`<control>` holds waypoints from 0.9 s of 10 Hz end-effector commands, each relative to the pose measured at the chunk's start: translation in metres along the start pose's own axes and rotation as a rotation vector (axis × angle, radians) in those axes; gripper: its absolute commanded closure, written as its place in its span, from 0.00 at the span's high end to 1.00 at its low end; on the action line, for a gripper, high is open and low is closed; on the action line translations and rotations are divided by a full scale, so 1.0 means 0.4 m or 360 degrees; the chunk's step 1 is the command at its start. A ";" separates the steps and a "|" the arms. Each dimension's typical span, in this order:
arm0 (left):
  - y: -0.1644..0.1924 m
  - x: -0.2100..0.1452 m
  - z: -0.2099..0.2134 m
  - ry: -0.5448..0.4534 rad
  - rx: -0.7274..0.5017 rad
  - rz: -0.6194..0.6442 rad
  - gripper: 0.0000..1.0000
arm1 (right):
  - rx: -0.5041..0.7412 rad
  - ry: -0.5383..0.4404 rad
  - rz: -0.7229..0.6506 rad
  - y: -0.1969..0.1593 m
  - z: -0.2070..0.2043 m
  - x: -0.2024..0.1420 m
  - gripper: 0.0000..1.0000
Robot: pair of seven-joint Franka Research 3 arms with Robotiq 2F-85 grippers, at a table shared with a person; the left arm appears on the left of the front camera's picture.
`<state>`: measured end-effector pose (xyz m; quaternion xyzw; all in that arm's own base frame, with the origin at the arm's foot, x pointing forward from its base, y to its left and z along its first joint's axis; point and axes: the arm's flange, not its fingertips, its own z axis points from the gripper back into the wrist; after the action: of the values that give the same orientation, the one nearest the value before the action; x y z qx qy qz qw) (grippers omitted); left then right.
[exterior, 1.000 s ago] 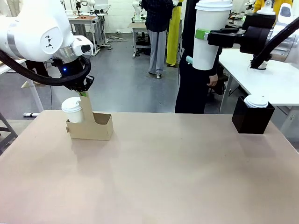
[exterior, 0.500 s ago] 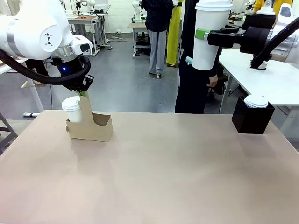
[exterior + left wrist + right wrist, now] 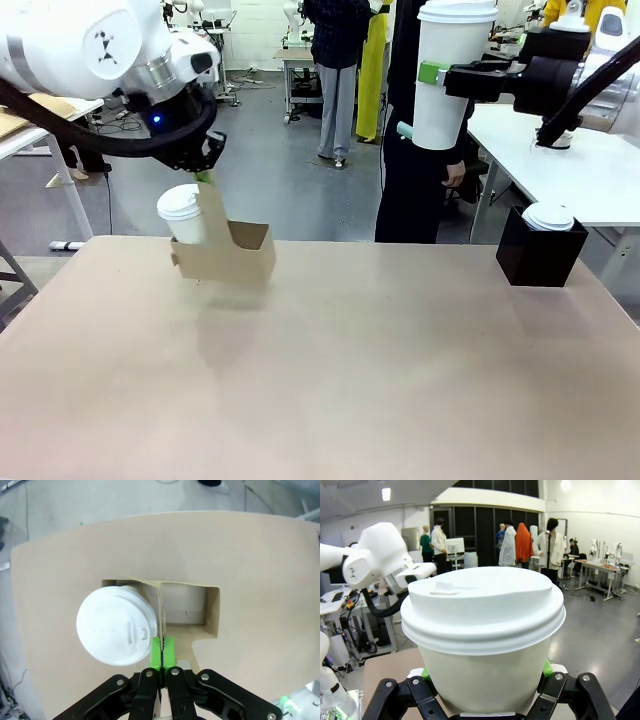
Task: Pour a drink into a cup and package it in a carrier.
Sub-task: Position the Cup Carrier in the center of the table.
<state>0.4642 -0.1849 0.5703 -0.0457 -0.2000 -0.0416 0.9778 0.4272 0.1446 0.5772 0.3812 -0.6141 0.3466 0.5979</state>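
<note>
I see the carrier (image 3: 245, 262) hanging just clear of the surface (image 3: 400, 380) on the left side, its shadow under it. Its handle is pinched in my closed left end effector (image 3: 205, 178). A lidded cup (image 3: 184, 215) sits in the slot left of the handle. My right end effector (image 3: 420, 100) grips a second cup (image 3: 448, 90), also lidded, high at the right. It is well apart from a black box (image 3: 540, 258) on the surface.
</note>
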 end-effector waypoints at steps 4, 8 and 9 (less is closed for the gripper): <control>-0.365 -0.228 0.021 0.0090 0.0040 -0.0076 0.02 | -0.0023 -0.0011 0.0008 0.000 -0.012 0.015 0.81; -0.473 -0.365 -0.017 0.0065 0.0056 -0.0003 0.02 | -0.0023 -0.0011 0.0008 0.000 -0.012 0.015 0.81; -0.481 -0.385 -0.032 0.0115 0.0027 -0.0016 0.02 | -0.0023 -0.0011 0.0008 0.000 -0.012 0.015 0.81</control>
<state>0.3130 -0.3687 0.5188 -0.0277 -0.1589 -0.0576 0.9852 0.4274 0.1443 0.5773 0.3804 -0.6144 0.3466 0.5981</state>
